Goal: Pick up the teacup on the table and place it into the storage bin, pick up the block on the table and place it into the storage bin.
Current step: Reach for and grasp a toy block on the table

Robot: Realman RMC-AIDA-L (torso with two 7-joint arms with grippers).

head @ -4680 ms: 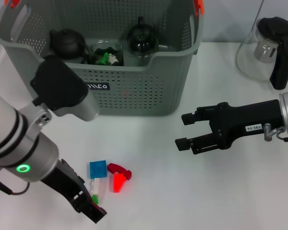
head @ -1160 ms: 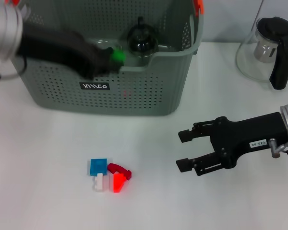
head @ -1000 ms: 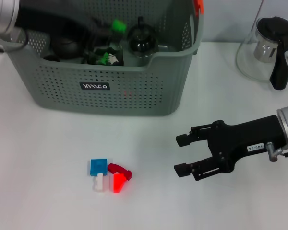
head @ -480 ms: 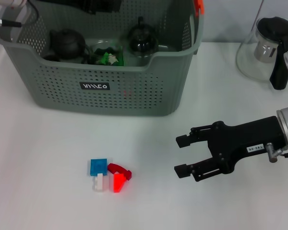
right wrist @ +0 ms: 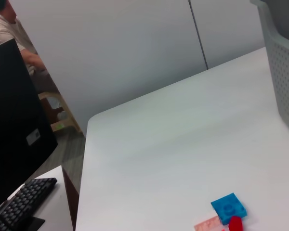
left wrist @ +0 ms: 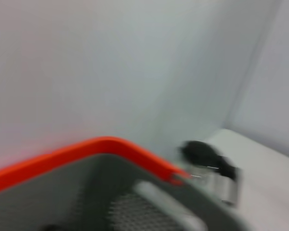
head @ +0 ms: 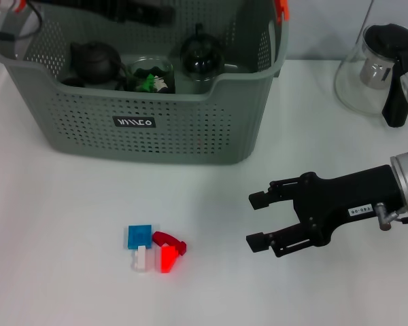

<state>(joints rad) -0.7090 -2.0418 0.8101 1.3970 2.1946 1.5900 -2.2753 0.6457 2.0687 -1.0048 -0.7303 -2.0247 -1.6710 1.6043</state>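
Hovering over tabletop (head: 68, 224): right tool (head: 257, 220), fingers apart, w/ block cluster (head: 154, 248) nearby. Left tool (head: 146, 12) above storage bin (head: 211, 129); finger state can't tell.

The head view is bright and evenly lit, with only soft shadows on the white table (head: 68, 285) under the right gripper (head: 256, 220) and along the front of the bin (head: 190, 129). The red block (head: 168, 258) glows oversaturated, its edges washed out. The left wrist view is heavily blurred, the bin's orange rim (left wrist: 86, 151) smeared, while the right wrist view is sharp with flat, diffuse light.
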